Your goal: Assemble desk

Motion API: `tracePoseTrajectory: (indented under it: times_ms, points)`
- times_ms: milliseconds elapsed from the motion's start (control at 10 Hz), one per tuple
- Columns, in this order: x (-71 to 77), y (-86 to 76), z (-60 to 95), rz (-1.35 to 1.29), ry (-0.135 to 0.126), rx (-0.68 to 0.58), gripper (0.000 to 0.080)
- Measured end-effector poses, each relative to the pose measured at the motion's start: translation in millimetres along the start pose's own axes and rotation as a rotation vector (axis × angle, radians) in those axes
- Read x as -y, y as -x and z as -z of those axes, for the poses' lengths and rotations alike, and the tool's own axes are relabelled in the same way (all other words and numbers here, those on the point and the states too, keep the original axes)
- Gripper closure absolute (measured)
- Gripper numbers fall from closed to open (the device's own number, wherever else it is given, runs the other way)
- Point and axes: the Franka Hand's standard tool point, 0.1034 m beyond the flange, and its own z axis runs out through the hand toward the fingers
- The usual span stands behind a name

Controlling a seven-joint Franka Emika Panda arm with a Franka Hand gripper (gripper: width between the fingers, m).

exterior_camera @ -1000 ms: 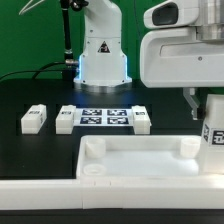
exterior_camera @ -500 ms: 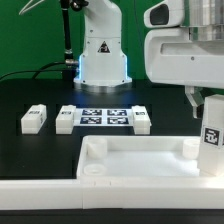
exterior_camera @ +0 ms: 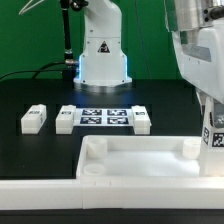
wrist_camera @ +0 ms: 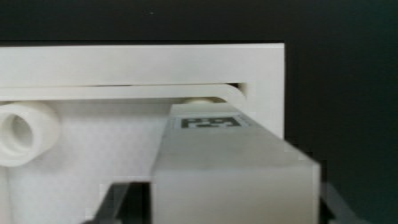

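The white tabletop (exterior_camera: 140, 165) lies rim-up at the front, with round sockets in its corners. My gripper (exterior_camera: 213, 128) is at its corner on the exterior view's right, shut on a short white leg (exterior_camera: 213, 138) with a tag, held upright. In the wrist view the leg (wrist_camera: 222, 160) runs out from between the dark fingers of my gripper (wrist_camera: 222, 205) to a corner socket (wrist_camera: 208, 98); whether it touches is hidden. A second socket (wrist_camera: 22, 135) shows beside it. Three more legs (exterior_camera: 34, 119) (exterior_camera: 66, 119) (exterior_camera: 141, 120) lie on the black table behind.
The marker board (exterior_camera: 104, 117) lies between two of the loose legs. A long white bar (exterior_camera: 40, 195) runs along the front edge. The robot's base (exterior_camera: 102, 60) stands at the back, with a dark cable at the exterior view's left.
The jaws have narrowed onto the leg. The arm's white body has shifted toward the exterior view's right, while the leg stays almost where it was at the tabletop's corner.
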Motion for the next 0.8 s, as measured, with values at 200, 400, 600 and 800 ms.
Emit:
tracePoseTrajectory:
  times_ms: [200,400,600,800]
  points:
    - [-0.5,0.1,-1.1,0.037,0.002,0.000,0.0225]
    - [1.9,6.2,1.4,0.406,0.011,-0.001,0.0165]
    - [1.5,3.8,-0.1,0.505,0.012,-0.004,0.0154]
    - [1.3,4.1,-0.3,0.629,0.013,-0.004,0.0151]
